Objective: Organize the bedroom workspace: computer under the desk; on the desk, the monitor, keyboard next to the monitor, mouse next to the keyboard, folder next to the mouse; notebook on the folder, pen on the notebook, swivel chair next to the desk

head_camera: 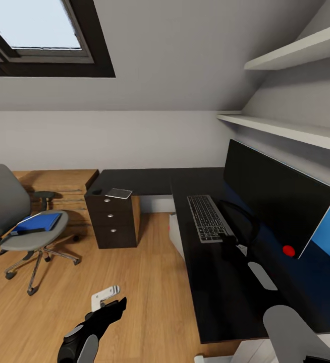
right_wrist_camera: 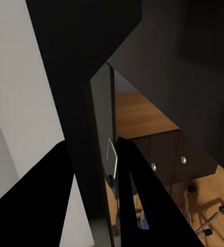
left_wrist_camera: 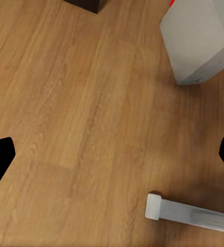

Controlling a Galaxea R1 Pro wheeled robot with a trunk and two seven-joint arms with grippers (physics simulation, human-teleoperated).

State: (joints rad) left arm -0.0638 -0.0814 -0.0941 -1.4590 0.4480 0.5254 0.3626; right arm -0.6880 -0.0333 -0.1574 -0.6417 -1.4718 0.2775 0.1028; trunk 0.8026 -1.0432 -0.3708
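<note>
Head view: the folder (head_camera: 36, 222) lies on the chair (head_camera: 18, 222) at left; keyboard (head_camera: 206, 218) and monitor (head_camera: 273, 199) stand on the desk (head_camera: 220, 297), right. The right gripper (head_camera: 229, 241) hovers by the keyboard's near end, finger state unclear. Left wrist view: left gripper (left_wrist_camera: 112, 154) spread wide over floor (left_wrist_camera: 81, 113), near the computer (left_wrist_camera: 199, 41). Right wrist view: dark fingers (right_wrist_camera: 137, 200) against the desk edge; chair base beyond.

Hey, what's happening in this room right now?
A two-armed robot is tidying a desk. Its right hand sits at the keyboard beside the monitor; whether it grips is unclear. The left hand hangs open over the floor. The blue folder lies on the swivel chair.
</note>
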